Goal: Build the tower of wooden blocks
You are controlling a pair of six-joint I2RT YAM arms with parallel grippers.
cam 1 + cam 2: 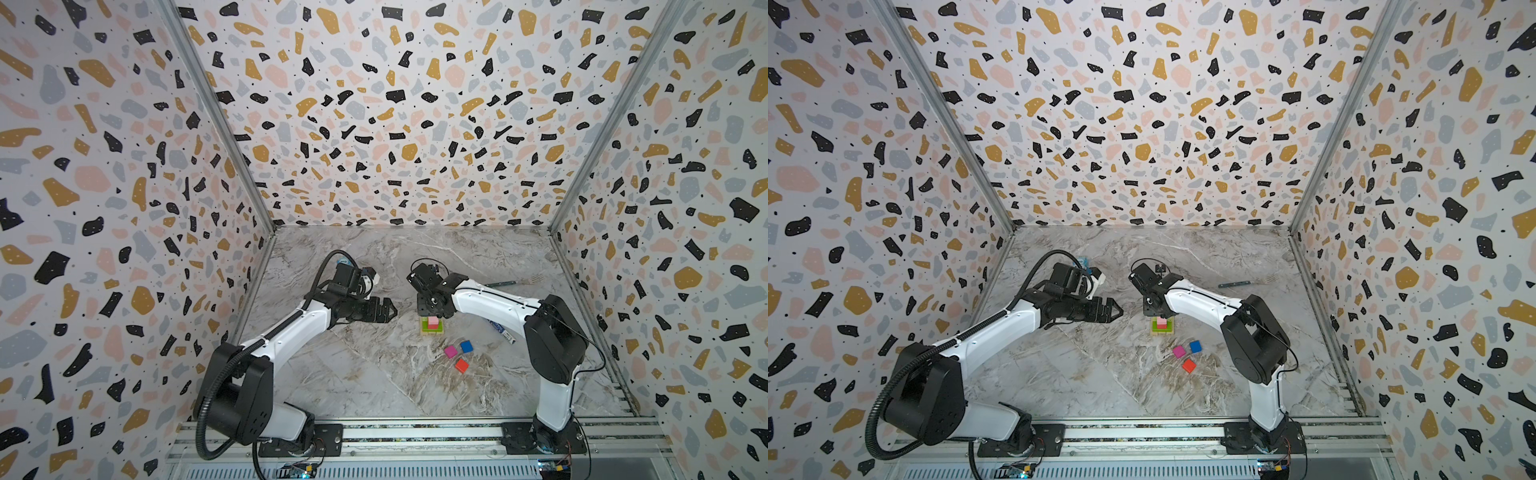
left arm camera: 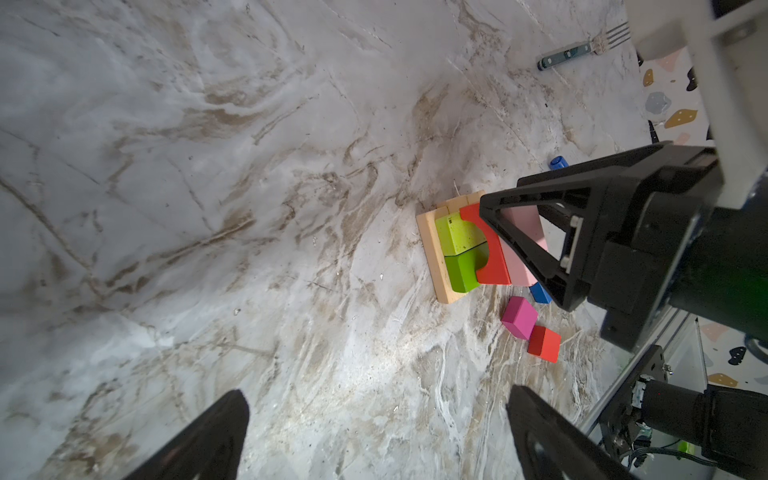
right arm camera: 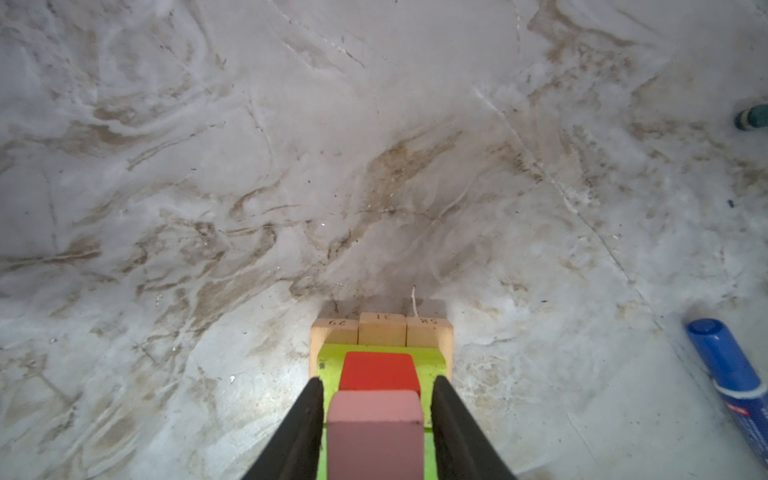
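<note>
Right gripper (image 3: 379, 380) points straight down, forearm level, jaws narrowly parted astride pink block (image 3: 374, 432) atop the tower (image 1: 432, 326) mid-table, slim gaps each side. Left gripper (image 1: 392, 309) hovers level left of it, arm outstretched, jaws wide, empty.

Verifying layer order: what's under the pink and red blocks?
Two lime-green blocks, resting on three tan blocks. The pink block and red block hide much of the green tops.

Tower (image 1: 432, 325), tan-green-red-pink, stands; blue cube (image 1: 466, 346), magenta cube (image 1: 450, 351), orange-red cube (image 1: 461, 365) nearby
</note>
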